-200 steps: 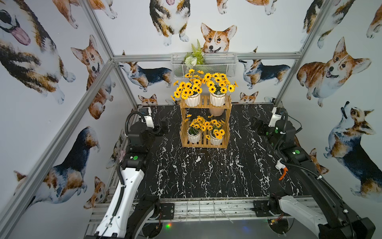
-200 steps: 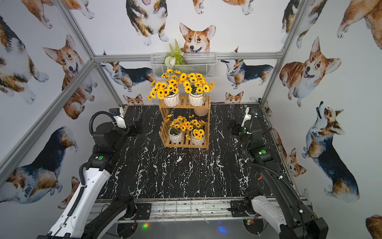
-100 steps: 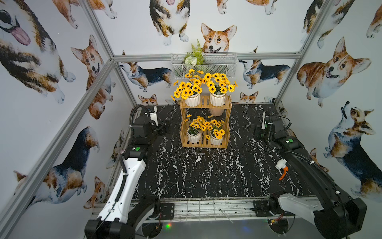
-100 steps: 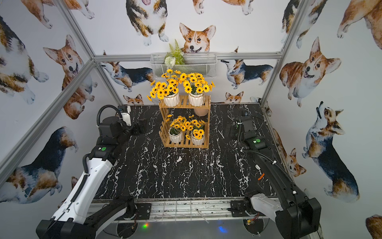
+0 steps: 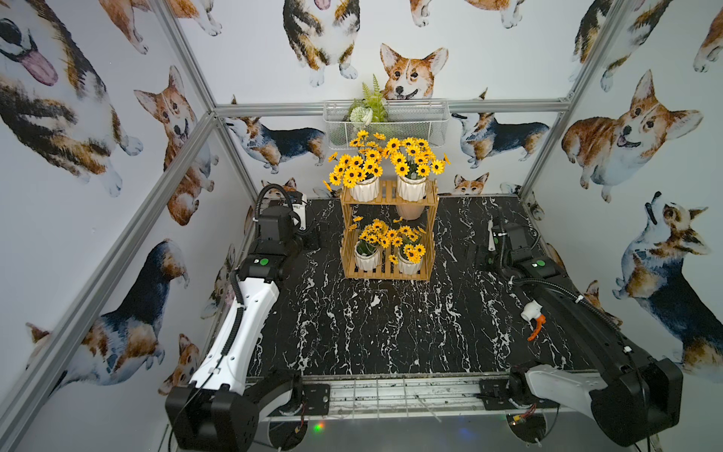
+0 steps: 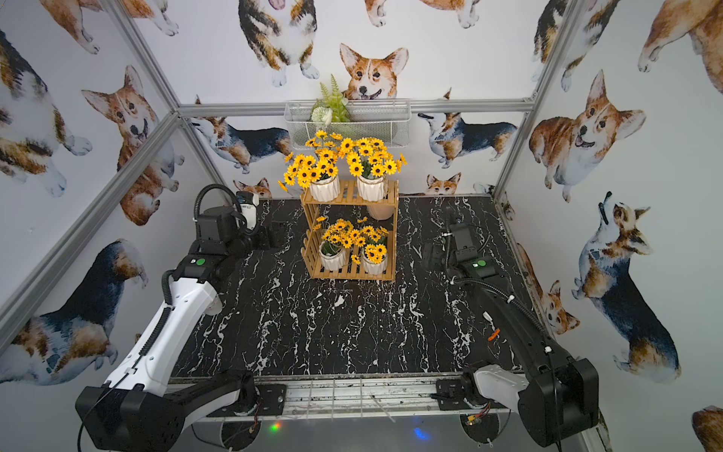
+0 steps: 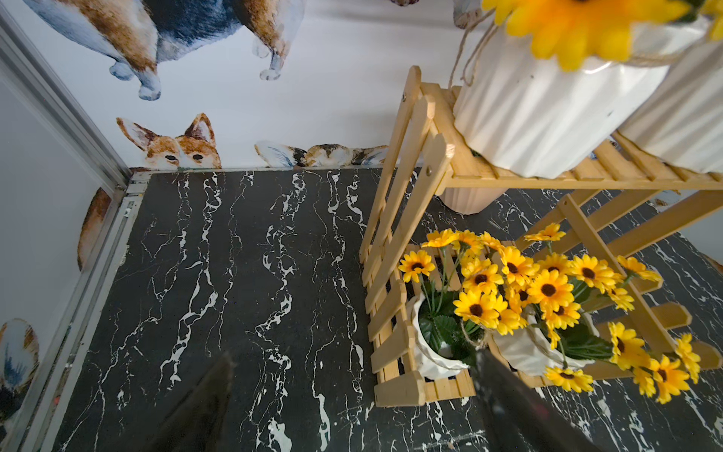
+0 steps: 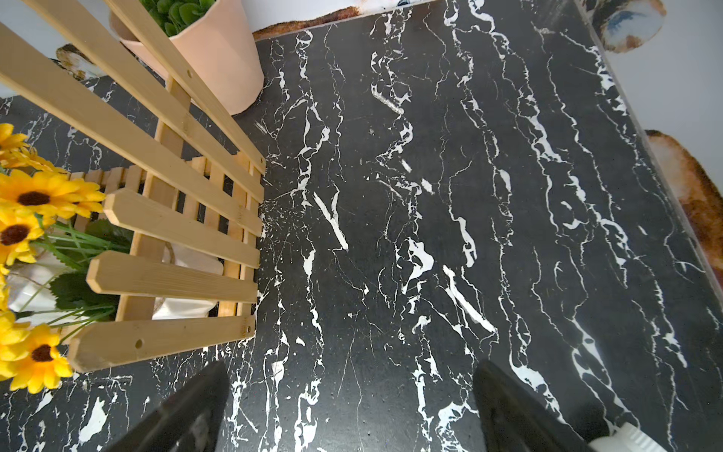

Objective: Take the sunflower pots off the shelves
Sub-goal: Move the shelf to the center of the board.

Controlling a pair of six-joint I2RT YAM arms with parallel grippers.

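Only the right wrist view shows green foliage in the beige pot [image 8: 203,51] behind the shelves [image 5: 389,195]. Only the top views catch the wire basket [image 5: 414,125] and fern [image 5: 369,99] on the far wall. Left end effector [image 7: 354,354] spread wide, empty, near shelves' left side. Right end effector [image 8: 350,364] spread wide, empty, near their right, above the surface [image 5: 371,332]. Four sunflower pots [image 5: 410,188]: two on upper tier, two on lower. Two arms.

Top views look down; wrist views near shelves [image 7: 508,180].
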